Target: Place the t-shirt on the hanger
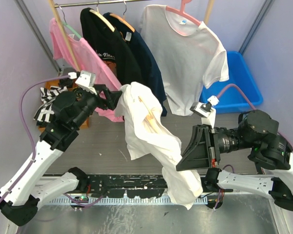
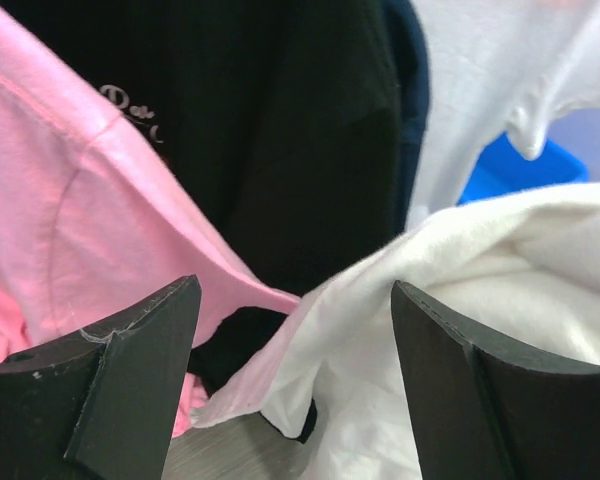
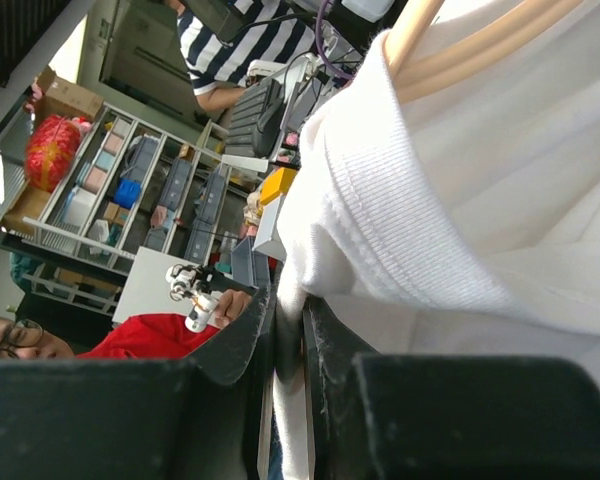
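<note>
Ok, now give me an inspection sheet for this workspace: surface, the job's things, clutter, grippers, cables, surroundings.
Surface: grey table, with a paint-flecked strip along the near edge.
Job's things: t-shirt held bunched above the table; wooden hanger partly inside it.
Clutter: striped cloth at left; blue bin at back right.
Grippers: left gripper open, with shirt fabric between its fingers; right gripper shut on the t-shirt.
Cables: purple cable by the left arm, and another by the right.
Surroundings: rail behind, with a pink shirt, black shirt, navy shirt and white shirt.
</note>
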Controlling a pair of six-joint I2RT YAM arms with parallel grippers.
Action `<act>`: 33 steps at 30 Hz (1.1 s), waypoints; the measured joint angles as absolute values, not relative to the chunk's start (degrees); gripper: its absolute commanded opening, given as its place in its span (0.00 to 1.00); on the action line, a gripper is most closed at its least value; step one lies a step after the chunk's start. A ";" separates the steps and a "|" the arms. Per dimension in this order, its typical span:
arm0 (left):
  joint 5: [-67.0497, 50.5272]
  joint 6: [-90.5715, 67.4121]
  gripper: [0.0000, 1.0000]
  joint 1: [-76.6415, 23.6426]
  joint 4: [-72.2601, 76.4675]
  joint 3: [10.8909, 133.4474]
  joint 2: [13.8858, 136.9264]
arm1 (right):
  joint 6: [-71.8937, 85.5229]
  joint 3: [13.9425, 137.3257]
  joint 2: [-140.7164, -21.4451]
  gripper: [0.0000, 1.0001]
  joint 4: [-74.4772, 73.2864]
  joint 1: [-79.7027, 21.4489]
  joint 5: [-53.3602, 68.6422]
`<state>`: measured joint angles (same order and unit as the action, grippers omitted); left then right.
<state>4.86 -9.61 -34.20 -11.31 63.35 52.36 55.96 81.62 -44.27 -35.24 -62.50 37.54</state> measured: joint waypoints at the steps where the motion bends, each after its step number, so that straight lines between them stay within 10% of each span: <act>1: 3.20 -9.61 0.85 -34.20 -10.85 62.83 51.70 | 55.96 81.54 -43.90 0.01 -35.33 -62.50 37.54; 33: -11.51 -6.59 0.79 -30.76 -11.25 63.46 52.66 | 57.21 79.99 -42.11 0.01 -35.57 -62.50 37.19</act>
